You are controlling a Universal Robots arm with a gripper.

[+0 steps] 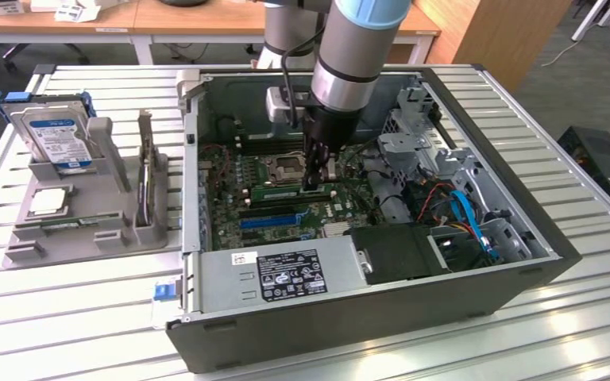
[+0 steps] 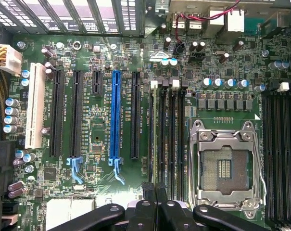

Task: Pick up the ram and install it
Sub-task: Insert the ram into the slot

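Note:
The ram (image 1: 283, 191), a narrow green stick with dark chips, stands on edge in a memory slot on the motherboard, between the empty CPU socket (image 1: 286, 166) and the blue slot (image 1: 273, 220). My gripper (image 1: 316, 184) reaches straight down into the open computer case (image 1: 517, 262) and is shut, with its tips at the ram's top edge near one end. I cannot tell whether they touch it. In the wrist view the shut gripper (image 2: 155, 188) hangs over the row of black memory slots (image 2: 167, 134) beside the CPU socket (image 2: 225, 166).
A grey parts holder (image 1: 93, 230) on the exterior view's left carries a hard drive (image 1: 56, 135) and a square processor chip (image 1: 51, 202). Inside the case are a power supply (image 1: 289, 274), a metal drive cage (image 1: 422, 155) and loose cables (image 1: 464, 214). The slatted table (image 1: 61, 317) surrounds the case.

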